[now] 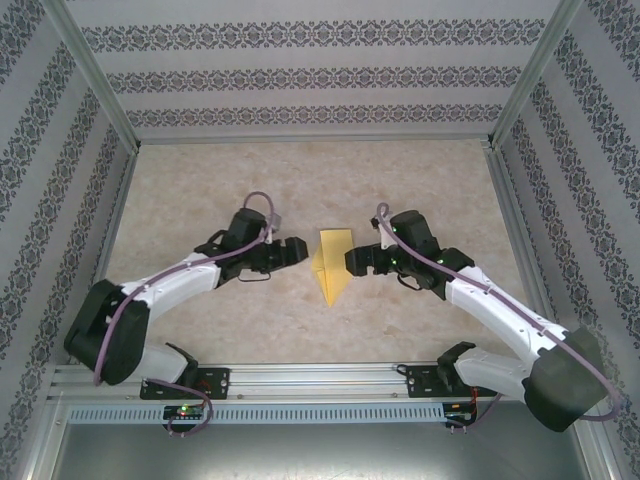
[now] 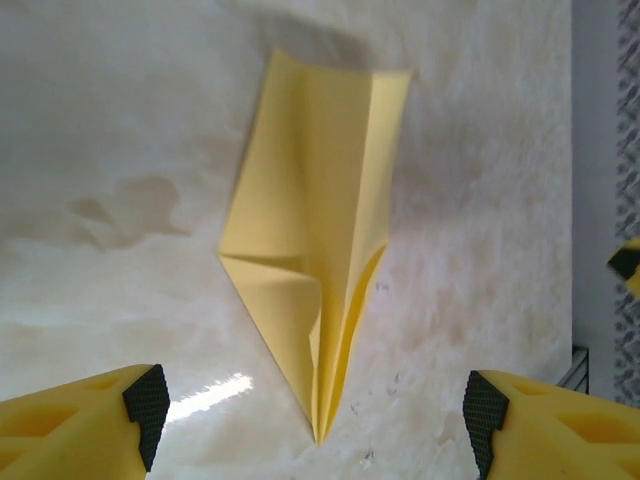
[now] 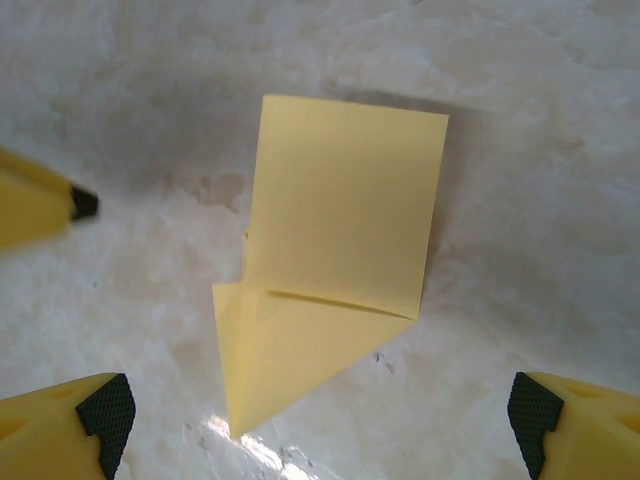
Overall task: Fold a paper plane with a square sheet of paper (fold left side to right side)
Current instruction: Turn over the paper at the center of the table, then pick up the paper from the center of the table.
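A small yellow-orange folded paper dart (image 1: 331,262) lies on the beige marbled tabletop (image 1: 200,180). The left gripper (image 1: 298,249) and right gripper (image 1: 353,262) flank it, both wide open and empty.

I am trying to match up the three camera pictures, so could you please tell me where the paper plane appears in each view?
Top external: the paper plane lies at the picture's centre, pointing toward the near edge.
Left wrist: it runs down the middle, point at the bottom.
Right wrist: it sits centrally, point at lower left.
Shared landmark: its pointed tip.
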Tool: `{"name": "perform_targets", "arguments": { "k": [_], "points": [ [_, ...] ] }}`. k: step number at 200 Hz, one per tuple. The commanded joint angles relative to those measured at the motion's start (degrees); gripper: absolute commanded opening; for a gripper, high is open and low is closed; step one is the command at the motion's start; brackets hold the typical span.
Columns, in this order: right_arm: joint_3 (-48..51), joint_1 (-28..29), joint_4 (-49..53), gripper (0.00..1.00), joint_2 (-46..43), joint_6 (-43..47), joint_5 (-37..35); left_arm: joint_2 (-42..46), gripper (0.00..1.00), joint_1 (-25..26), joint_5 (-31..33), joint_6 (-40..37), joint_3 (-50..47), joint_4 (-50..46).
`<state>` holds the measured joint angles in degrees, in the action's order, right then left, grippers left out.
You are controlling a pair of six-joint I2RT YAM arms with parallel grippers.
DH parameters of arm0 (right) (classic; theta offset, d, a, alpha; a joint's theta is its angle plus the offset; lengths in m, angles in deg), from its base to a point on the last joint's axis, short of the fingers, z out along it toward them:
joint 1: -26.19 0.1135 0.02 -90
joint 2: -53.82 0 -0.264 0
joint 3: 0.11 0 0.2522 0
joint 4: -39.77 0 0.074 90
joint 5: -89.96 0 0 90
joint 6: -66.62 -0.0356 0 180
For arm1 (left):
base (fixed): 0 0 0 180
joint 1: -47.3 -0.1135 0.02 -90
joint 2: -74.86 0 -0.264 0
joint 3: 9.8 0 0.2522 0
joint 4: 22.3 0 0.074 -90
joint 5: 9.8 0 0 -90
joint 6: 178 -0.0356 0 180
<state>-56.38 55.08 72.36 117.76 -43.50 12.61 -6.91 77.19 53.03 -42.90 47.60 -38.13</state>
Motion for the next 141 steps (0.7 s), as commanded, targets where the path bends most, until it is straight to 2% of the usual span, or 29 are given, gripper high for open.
{"name": "perform_targets", "arguments": {
  "k": [1, 20, 50, 141],
  "points": [
    [0.46, -1.64, -5.57, 0.98, 0.40, -4.68, 3.75, -2.84, 0.79, 3.06, 0.93, 4.07, 2.35, 3.80],
    [0.70, -2.26, -4.84, 0.98, 0.41, -4.48, 3.22, -5.81, 0.80, 4.44, 1.85, 5.79, 2.33, 4.59],
    [1.52, -2.60, -4.56, 0.98, 0.63, -4.43, 2.96, -11.36, 0.79, 6.20, -1.07, 7.66, 4.19, 8.99],
    [4.05, -4.97, -3.79, 0.98, -1.68, -4.42, 3.26, -22.44, 0.64, 9.30, -2.29, 8.82, 10.81, 9.97]
  ]
}}
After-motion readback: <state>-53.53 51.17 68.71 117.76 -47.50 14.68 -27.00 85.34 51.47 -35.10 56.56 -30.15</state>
